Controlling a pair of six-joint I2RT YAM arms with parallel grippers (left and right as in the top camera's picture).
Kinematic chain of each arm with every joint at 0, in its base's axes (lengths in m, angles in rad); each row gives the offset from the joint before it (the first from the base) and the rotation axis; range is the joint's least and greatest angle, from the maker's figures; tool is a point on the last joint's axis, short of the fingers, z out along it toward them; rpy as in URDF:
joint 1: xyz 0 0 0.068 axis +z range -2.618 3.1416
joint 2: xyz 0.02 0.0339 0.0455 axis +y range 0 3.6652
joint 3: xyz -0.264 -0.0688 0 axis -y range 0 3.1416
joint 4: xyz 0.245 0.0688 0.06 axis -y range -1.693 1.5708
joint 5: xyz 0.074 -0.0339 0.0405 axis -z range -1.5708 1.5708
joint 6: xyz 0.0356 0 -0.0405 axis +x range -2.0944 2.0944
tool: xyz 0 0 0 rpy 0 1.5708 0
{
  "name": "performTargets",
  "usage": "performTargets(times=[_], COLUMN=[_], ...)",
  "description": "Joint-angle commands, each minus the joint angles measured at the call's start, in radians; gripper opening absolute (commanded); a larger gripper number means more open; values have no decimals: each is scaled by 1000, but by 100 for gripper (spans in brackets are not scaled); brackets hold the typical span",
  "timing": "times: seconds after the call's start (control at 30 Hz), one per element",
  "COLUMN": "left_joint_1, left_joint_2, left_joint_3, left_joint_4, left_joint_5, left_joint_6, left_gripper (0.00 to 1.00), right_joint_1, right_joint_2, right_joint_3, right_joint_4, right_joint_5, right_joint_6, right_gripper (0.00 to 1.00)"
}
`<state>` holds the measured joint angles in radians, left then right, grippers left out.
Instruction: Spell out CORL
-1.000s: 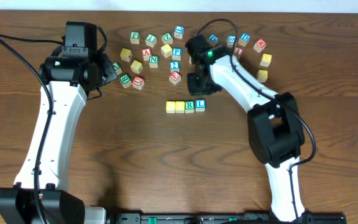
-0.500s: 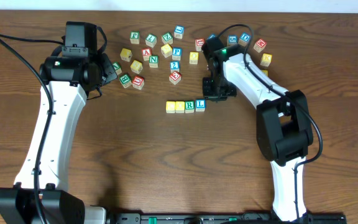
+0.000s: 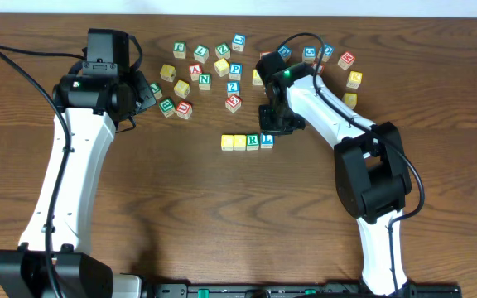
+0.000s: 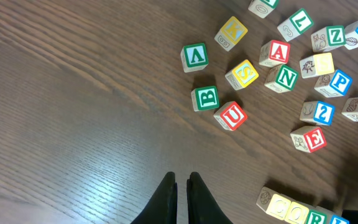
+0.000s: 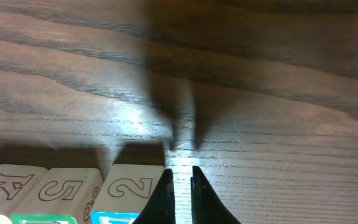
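Note:
Four cubes stand in a row mid-table: two pale-yellow ones, C (image 3: 228, 141) and O (image 3: 240, 141), then the green R cube (image 3: 253, 141) and the blue L cube (image 3: 267, 140). My right gripper (image 3: 277, 129) hovers low just beside the L end, shut and empty. In the right wrist view its fingertips (image 5: 180, 186) sit next to the L cube's side face marked 2 (image 5: 132, 186), with the R cube (image 5: 64, 190) further left. My left gripper (image 3: 147, 98) is at the back left, shut with nothing in it (image 4: 180, 190). The row shows at the lower right of the left wrist view (image 4: 288, 208).
Loose letter and number cubes lie scattered behind the row (image 3: 205, 70), among them red U (image 4: 230, 116), green B (image 4: 205, 98) and red E (image 4: 308, 139). More cubes sit at the back right (image 3: 350, 79), partly behind the right arm. A black cable loops over that arm.
The right gripper swung right behind the row, then came back left and lower beside the L cube. The row of four and the left arm have not moved.

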<state>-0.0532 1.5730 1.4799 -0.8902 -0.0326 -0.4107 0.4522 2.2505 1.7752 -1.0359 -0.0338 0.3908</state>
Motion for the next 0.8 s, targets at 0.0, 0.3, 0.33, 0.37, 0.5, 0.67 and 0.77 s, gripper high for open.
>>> performTargets(times=[0.0,0.3,0.33,0.37,0.5,0.67,0.77], left_joint_1=[2,2,2,2,2,2,3], left_joint_2=[4,4,4,4,4,4,3], left_joint_3=[-3,-3,-3,-3,-3,-3,-3], left_joint_4=[-3,-3,-3,-5,-6,-5,-1], left_joint_5=[-13,-13,-13,-13,-13,-13,-13], left_joint_6=[13,13,13,13,13,14,14], left_gripper=[8,8,8,8,8,8,8], right_joint_1=[24,39,40,40,39,28,11], right_joint_2=[-31,-31,-31,-31,-31,-31,-33], right_joint_3=[-5,-5,-5,-5,-5,25,99], right_joint_4=[0,-18,-21,-24,-10,2,-43], right_joint_5=[-3,-3,-3,-3,2,16,21], right_joint_6=[16,55,64,72,84,48,26], right_gripper=[5,5,5,6,10,13,13])
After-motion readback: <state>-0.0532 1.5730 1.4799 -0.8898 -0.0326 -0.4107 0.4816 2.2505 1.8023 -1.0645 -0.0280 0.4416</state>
